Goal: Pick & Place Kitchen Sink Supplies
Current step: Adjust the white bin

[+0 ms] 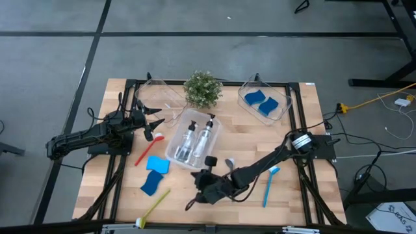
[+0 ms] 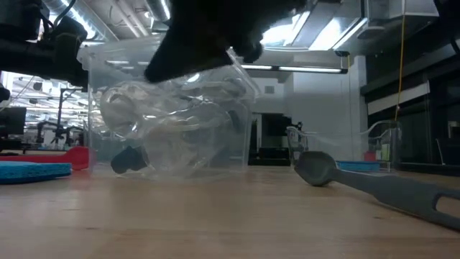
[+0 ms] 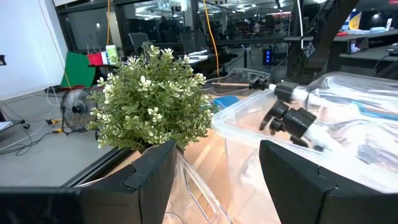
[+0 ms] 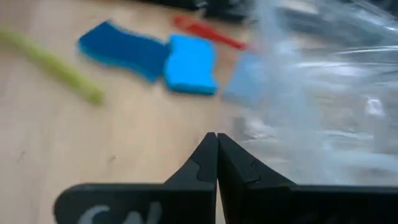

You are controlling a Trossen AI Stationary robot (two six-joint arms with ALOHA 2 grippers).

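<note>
High view starts at the surface's near edge, where the yellow-green brush point(image 1: 153, 208) lies by the near-left corner. Just past it are two blue sponges point(image 1: 154, 174), overlapping. The right gripper point(image 1: 201, 193) hovers near the middle of the near edge, its fingers pressed together and holding nothing. The blue brush point(image 1: 268, 185) lies toward the right edge, and the grey brush point(image 1: 229, 165) shows partly beside the right arm. At the surface's centre a clear bin point(image 1: 177, 139) holds two pump bottles point(image 1: 195, 138) lying flat. The red brush point(image 1: 145, 149) lies left of that bin, beneath the left gripper point(image 1: 153, 126), whose fingers stand well apart and empty. Along the far edge sit another clear bin point(image 1: 159, 91), the potted plant point(image 1: 203, 88) and a third bin point(image 1: 282, 112) with two more sponges point(image 1: 261, 101).

By my judgement the sponges are light and soft, so a pinch across the middle should do. The brushes are light and stiff; gripping mid-handle would keep them level. The bottles look smooth and likely slippery, best taken around the body.

Low view shows the grey brush point(image 2: 374, 185) head resting flat on the wood. The left wrist view gives the bottles' black pump tops point(image 3: 292, 118) closely, and the right wrist view shows the closed fingers pointing toward the sponges point(image 4: 155, 59).
</note>
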